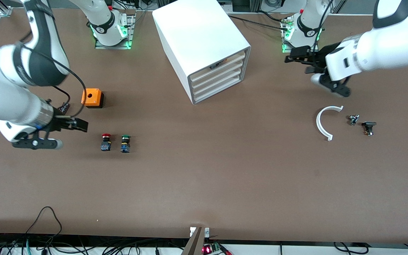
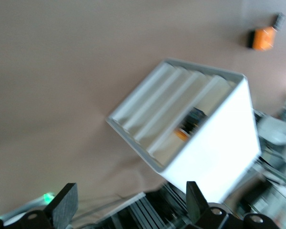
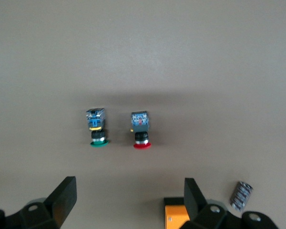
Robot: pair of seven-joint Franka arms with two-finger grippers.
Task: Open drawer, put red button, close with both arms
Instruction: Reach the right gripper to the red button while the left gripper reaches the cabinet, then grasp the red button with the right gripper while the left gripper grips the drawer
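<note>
The white four-drawer cabinet (image 1: 204,46) stands at the middle of the table near the robots' bases. Its drawer second from the top (image 1: 218,72) is shut, and it also shows in the left wrist view (image 2: 174,107). The red button (image 1: 106,141) lies on the table beside the green button (image 1: 125,143); the right wrist view shows both, red (image 3: 141,130) and green (image 3: 97,128). My right gripper (image 1: 81,124) hangs open and empty over the table beside the red button (image 3: 128,200). My left gripper (image 1: 292,56) is open and empty, apart from the cabinet, toward the left arm's end (image 2: 131,205).
An orange box (image 1: 92,97) sits farther from the front camera than the buttons, with a small dark cylinder (image 1: 64,106) beside it. A white curved piece (image 1: 326,122) and small metal and black parts (image 1: 353,119) lie toward the left arm's end. A dark item shows in the top drawer (image 2: 190,121).
</note>
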